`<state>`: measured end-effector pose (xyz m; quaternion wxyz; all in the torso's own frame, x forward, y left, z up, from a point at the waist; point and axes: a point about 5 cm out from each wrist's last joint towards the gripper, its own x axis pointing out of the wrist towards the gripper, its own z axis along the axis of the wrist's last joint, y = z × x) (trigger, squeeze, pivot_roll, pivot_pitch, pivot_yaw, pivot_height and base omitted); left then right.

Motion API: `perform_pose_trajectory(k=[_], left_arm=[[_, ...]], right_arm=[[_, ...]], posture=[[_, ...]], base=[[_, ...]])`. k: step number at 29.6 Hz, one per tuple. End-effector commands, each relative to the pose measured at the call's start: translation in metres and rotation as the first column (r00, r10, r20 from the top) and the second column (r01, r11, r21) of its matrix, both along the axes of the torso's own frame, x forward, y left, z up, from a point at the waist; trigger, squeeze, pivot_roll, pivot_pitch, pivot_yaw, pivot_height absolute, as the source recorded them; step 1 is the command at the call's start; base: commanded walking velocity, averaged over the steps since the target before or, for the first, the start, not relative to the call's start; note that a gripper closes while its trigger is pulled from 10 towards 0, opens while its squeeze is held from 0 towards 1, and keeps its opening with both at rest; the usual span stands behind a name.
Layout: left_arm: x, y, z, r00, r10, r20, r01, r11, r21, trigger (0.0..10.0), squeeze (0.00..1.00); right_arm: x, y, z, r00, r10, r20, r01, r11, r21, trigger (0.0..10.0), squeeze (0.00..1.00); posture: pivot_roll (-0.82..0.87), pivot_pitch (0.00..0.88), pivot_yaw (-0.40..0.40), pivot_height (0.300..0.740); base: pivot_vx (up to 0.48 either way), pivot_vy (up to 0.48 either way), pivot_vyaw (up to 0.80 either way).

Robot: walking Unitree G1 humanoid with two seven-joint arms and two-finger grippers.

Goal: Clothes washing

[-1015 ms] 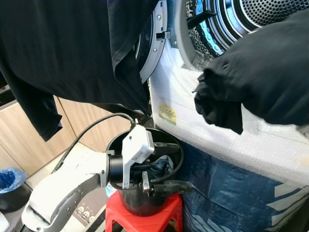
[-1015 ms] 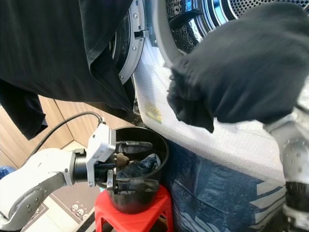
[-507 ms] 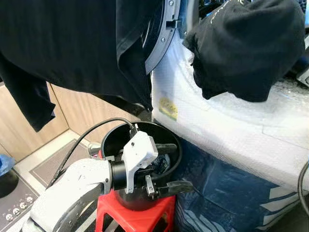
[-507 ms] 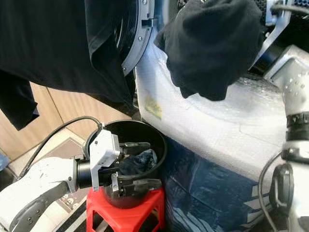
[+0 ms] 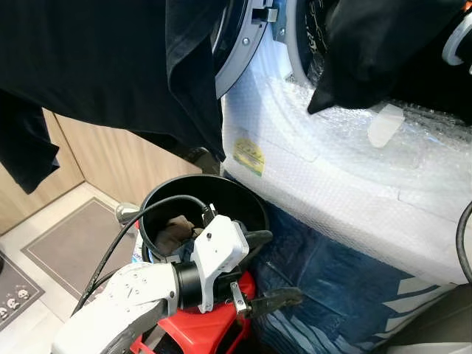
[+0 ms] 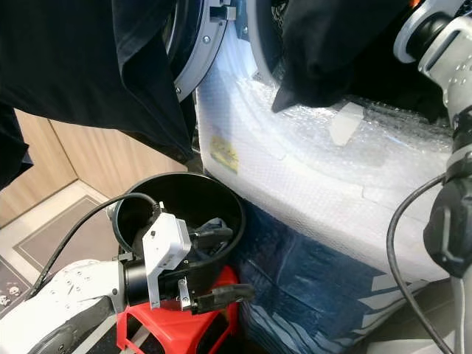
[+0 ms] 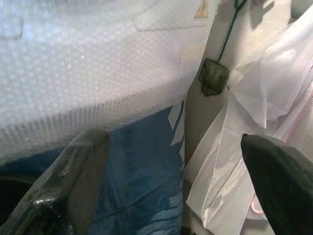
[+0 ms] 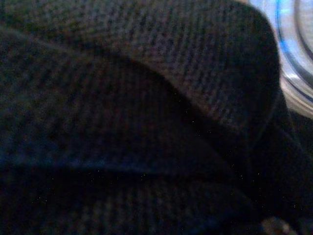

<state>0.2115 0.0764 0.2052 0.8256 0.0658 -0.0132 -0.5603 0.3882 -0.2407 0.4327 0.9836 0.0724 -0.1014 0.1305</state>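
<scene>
Left end effector (image 5: 254,269) hovering wide open, empty, beside black bucket (image 5: 158,206). Right end effector hidden under dark garment (image 5: 369,44); grip state indeterminable.

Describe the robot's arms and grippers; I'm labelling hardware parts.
The left arm is glossy silver-white with a black wrist joint, a white angular camera block and a black cable. The left gripper has two long black fingers. The right arm is silver with black joints and black cabling.
</scene>
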Motion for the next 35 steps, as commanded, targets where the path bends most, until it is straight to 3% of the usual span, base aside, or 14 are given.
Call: perform_pose_trajectory(k=[1, 4, 8, 12, 15, 16, 19, 24, 29, 31, 32, 35], left_arm=[[-0.008, -0.006, 0.002, 1.000, -0.027, 0.006, 0.027, 1.000, -0.009, 10.0, 0.00], [-0.011, -0.008, 0.001, 1.000, -0.021, -0.002, 0.021, 1.000, -0.014, 10.0, 0.00], [-0.014, -0.010, -0.002, 1.000, 0.001, -0.022, -0.002, 1.000, -0.030, 10.0, 0.00], [-0.016, -0.012, -0.002, 1.000, 0.008, -0.030, -0.009, 0.999, -0.036, 10.0, 0.00], [-0.017, -0.014, -0.001, 0.999, 0.021, -0.035, -0.023, 0.999, -0.048, 10.0, 0.00], [-0.017, -0.014, 0.000, 0.999, 0.031, -0.036, -0.033, 0.998, -0.052, 10.0, 0.00], [-0.017, -0.013, 0.000, 0.998, 0.045, -0.041, -0.047, 0.997, -0.057, 10.0, 0.00], [-0.019, -0.014, 0.001, 0.997, 0.064, -0.049, -0.068, 0.995, -0.067, 10.0, 0.00], [-0.020, -0.013, 0.002, 0.994, 0.089, -0.056, -0.093, 0.993, -0.070, 10.0, 0.00], [-0.020, -0.013, 0.002, 0.994, 0.094, -0.059, -0.098, 0.993, -0.070, 10.0, 0.00], [-0.021, -0.013, 0.001, 0.993, 0.100, -0.063, -0.104, 0.992, -0.071, 10.0, 0.00], [-0.021, -0.014, 0.001, 0.992, 0.106, -0.067, -0.111, 0.991, -0.073, 10.0, 0.00]], right_arm=[[-0.004, -0.008, 0.017, 0.986, -0.161, 0.052, 0.161, 0.987, 0.001, 10.0, 0.00], [-0.004, -0.012, 0.021, 0.957, -0.283, 0.064, 0.283, 0.959, 0.009, 10.0, 0.00], [-0.007, -0.018, 0.030, 0.863, -0.495, 0.100, 0.498, 0.867, -0.010, 10.0, 0.00], [-0.009, -0.018, 0.035, 0.813, -0.572, 0.106, 0.571, 0.820, 0.039, 10.0, 0.00], [-0.004, -0.003, 0.035, 0.828, -0.546, 0.129, 0.553, 0.833, -0.025, 10.0, 0.00], [0.000, 0.009, 0.031, 0.842, -0.522, 0.134, 0.535, 0.839, -0.097, 10.0, 0.00], [0.007, 0.024, 0.023, 0.860, -0.497, 0.118, 0.511, 0.842, -0.175, 10.0, 0.00], [0.016, 0.041, 0.006, 0.866, -0.490, 0.102, 0.495, 0.808, -0.319, 10.0, 0.00], [0.019, 0.037, -0.006, 0.845, -0.530, 0.078, 0.516, 0.768, -0.380, 10.0, 0.00], [0.018, 0.030, -0.008, 0.818, -0.569, 0.092, 0.553, 0.731, -0.400, 10.0, 0.00], [0.017, 0.021, -0.009, 0.782, -0.615, 0.097, 0.597, 0.696, -0.399, 10.0, 0.00], [0.014, 0.008, -0.011, 0.742, -0.666, 0.085, 0.641, 0.665, -0.384, 10.0, 0.00]], posture=[[-0.05, 0.161, -0.156, 0.740], [-0.05, 0.169, -0.168, 0.740], [-0.05, 0.186, -0.185, 0.740], [-0.06, 0.205, -0.195, 0.740], [-0.07, 0.232, -0.209, 0.740], [-0.07, 0.241, -0.213, 0.740], [-0.07, 0.251, -0.220, 0.740], [-0.07, 0.277, -0.234, 0.740], [-0.07, 0.288, -0.244, 0.740], [-0.07, 0.291, -0.248, 0.740], [-0.07, 0.294, -0.253, 0.740], [-0.07, 0.296, -0.257, 0.740]], base=[[0.000, 0.000, 0.00], [0.000, 0.000, 0.00], [0.000, 0.000, 0.00], [0.000, 0.000, 0.00], [0.000, 0.000, 0.00], [0.000, 0.000, 0.00], [0.000, 0.000, 0.00], [0.000, 0.000, 0.00], [0.000, 0.000, 0.00], [0.000, 0.000, 0.00], [0.000, 0.000, 0.00], [0.000, 0.000, 0.00]])
